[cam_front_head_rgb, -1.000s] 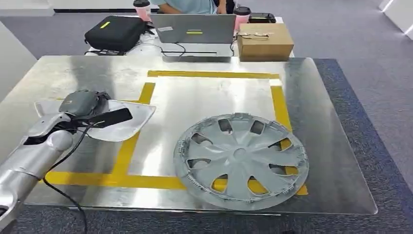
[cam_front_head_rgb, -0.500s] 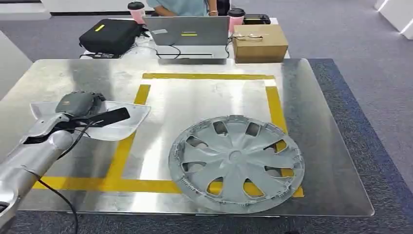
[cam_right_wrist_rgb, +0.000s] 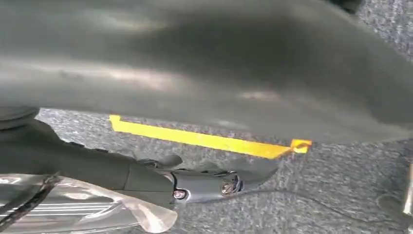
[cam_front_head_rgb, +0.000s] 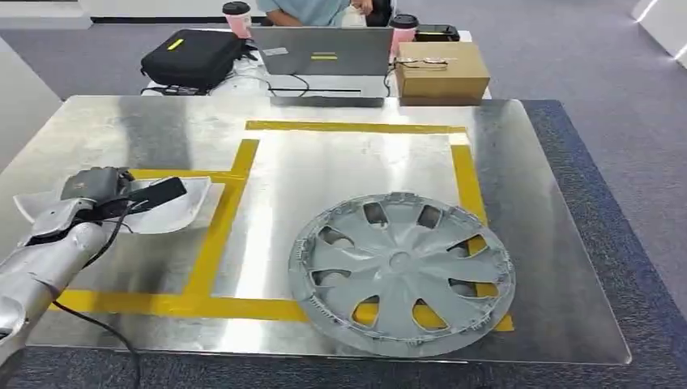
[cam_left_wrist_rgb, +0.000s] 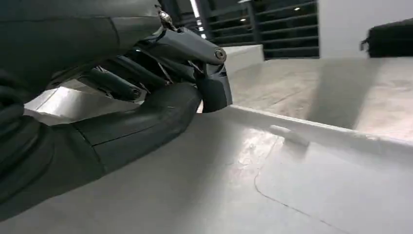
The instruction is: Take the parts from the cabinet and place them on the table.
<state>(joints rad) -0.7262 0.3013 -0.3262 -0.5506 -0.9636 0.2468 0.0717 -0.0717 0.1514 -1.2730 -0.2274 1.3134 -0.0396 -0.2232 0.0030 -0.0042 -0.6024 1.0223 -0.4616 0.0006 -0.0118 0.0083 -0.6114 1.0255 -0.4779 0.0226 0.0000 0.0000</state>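
A pale grey curved panel [cam_front_head_rgb: 177, 212] lies low over the left side of the steel table [cam_front_head_rgb: 340, 174], outside the yellow tape square [cam_front_head_rgb: 217, 239]. My left hand [cam_front_head_rgb: 97, 190] grips it, with a flat black piece over its top. In the left wrist view the thick thumb of my left hand [cam_left_wrist_rgb: 146, 102] presses on the panel [cam_left_wrist_rgb: 292, 185], and darker fingers reach to its rim. A grey wheel cover [cam_front_head_rgb: 401, 271] lies flat on the table's front right, across the tape corner. My right hand [cam_right_wrist_rgb: 195, 183] hangs under the table edge above the carpet, fingers extended and holding nothing.
Behind the table is a desk with a laptop [cam_front_head_rgb: 322, 49], a black bag [cam_front_head_rgb: 190, 55], a cardboard box [cam_front_head_rgb: 441, 69] and two cups [cam_front_head_rgb: 236, 14]; a person sits there. A black cable [cam_front_head_rgb: 105, 328] hangs from my left arm. Grey carpet surrounds the table.
My left hand has carried the panel to the left, off the yellow tape line and nearer the table's left edge. The wheel cover has stayed put; the camera has shifted slightly.
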